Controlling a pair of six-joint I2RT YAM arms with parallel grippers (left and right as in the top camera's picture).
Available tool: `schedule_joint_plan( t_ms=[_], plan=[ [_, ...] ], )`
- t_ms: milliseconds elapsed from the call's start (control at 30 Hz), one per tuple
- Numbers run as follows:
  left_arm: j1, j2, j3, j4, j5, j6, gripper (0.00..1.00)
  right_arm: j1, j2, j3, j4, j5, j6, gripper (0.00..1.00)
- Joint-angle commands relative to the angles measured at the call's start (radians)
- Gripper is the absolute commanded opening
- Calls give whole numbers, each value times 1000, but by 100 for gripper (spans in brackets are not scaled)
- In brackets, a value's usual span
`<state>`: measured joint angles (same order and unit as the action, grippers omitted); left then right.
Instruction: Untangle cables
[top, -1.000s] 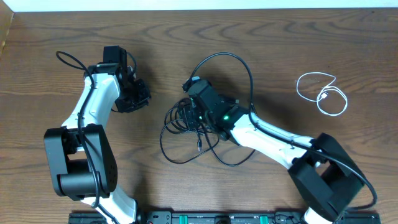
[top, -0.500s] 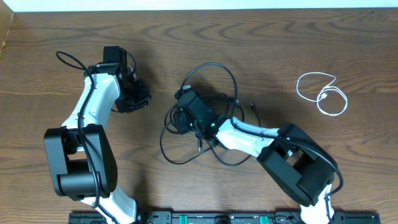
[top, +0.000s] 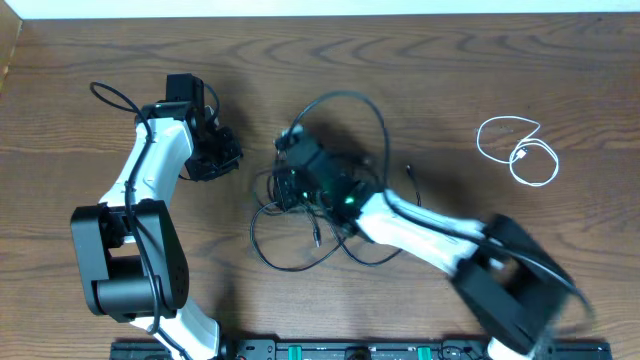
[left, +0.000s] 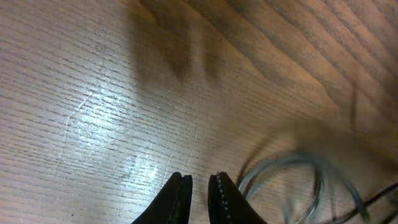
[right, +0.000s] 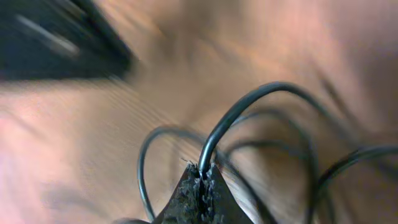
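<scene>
At the centre of the table, black cables lie tangled; white cable sits apart at 3 o'clock. Right hand pinches one black strand; left hand, closed to a slit, holds nothing. Most untangling is outstanding.

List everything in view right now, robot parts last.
black cables: several, black, tangled at table centre
white cable: one, white, coiled at right, clear of the tangle
table: one, brown wood
base rail: one, black with green marks, near edge
left arm, right arm: two, white and black
left gripper: one, black, left of tangle, nearly closed, empty
right gripper: one, black, over tangle, pinching a black cable
</scene>
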<state>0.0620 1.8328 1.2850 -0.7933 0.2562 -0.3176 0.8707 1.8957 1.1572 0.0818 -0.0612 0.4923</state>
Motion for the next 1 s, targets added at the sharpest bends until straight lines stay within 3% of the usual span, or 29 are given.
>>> schedule_joint_plan(
  t_ms=[0,433,667,800,967],
  plan=[
    [-1,-3,-11,-1,-6,-3,16,1,-188,21,12,-8,-88,1],
    [0,-3,-11,-1,-6,-3,16,-2,-406,21,31,-42,-213,1],
    [0,-3,-11,-1,-6,-3,16,-21,-403,21,-27,37,-118,1],
    [0,-3,-11,-1,-6,-3,17,-23,-404,21,26,-77,-122,1],
    [0,-3,-11,-2,-6,-3,17,-44,-404,21,86,-292,-226,1]
  ],
)
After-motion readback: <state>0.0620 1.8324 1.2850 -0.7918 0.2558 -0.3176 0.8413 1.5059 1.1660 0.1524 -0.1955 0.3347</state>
